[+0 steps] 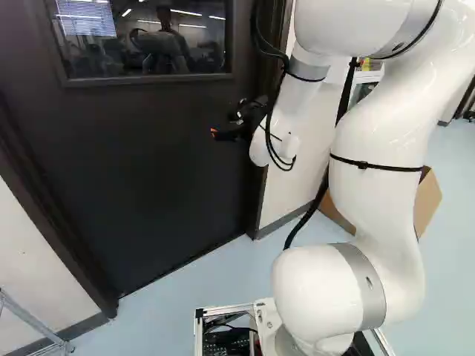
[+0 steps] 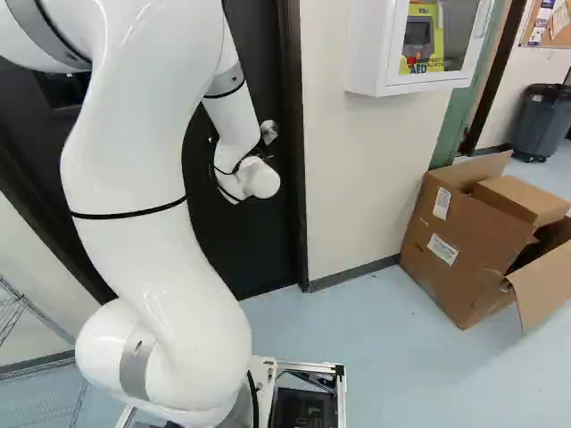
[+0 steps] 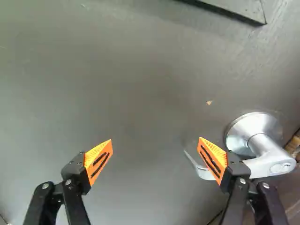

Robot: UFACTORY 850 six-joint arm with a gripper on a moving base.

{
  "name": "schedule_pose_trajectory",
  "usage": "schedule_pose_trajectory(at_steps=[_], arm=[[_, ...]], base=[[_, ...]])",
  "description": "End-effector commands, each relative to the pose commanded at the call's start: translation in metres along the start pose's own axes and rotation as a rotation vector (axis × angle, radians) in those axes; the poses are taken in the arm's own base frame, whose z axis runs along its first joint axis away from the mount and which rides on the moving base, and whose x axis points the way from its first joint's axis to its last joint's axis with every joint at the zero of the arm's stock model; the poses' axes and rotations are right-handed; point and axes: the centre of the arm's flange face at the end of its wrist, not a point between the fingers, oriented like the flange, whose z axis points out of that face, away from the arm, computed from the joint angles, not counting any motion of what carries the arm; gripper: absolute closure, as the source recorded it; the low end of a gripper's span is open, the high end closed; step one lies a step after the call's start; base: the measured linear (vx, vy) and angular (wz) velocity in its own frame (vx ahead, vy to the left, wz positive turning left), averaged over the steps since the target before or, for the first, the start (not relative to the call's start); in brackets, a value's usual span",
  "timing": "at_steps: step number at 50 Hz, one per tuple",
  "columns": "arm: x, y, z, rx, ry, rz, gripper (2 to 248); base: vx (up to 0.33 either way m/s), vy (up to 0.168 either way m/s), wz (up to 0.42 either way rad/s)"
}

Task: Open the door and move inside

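Just inside the dark door frame (image 2: 294, 178), the gripper (image 1: 225, 133) stands wide apart before the closed door (image 1: 148, 170), the silver lever handle (image 3: 268, 158) reaching behind one finger, pale floor (image 1: 167, 311) meeting the door's bottom edge.

in the right base view, the letters "aed" (image 2: 419, 68) are standing out on the yellow-green unit (image 2: 435, 37) inside the white wall cabinet (image 2: 406, 89). two white labels (image 2: 442, 250) are sticking to the cardboard box (image 2: 473, 272), and papers (image 2: 536, 36) are hanging on the cork board (image 2: 557, 39); their print is seemingly staying too small to make out.
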Motion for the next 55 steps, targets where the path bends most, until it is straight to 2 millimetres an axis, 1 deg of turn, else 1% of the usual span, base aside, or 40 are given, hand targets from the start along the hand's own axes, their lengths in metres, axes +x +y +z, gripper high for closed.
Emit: schedule_pose_trajectory(at_steps=[23,31,47,55], arm=[[0.024,0.008,0.001,-0.045,0.042,-0.012,3],[0.024,0.008,0.006,-0.060,0.033,-0.004,3],[0.021,0.009,0.024,-0.093,-0.006,0.023,3],[0.019,0.006,0.029,-0.093,-0.016,0.029,3]], base=[[0.000,0.000,0.000],[0.000,0.000,0.000],[0.000,0.000,0.000],[0.000,0.000,0.000]])
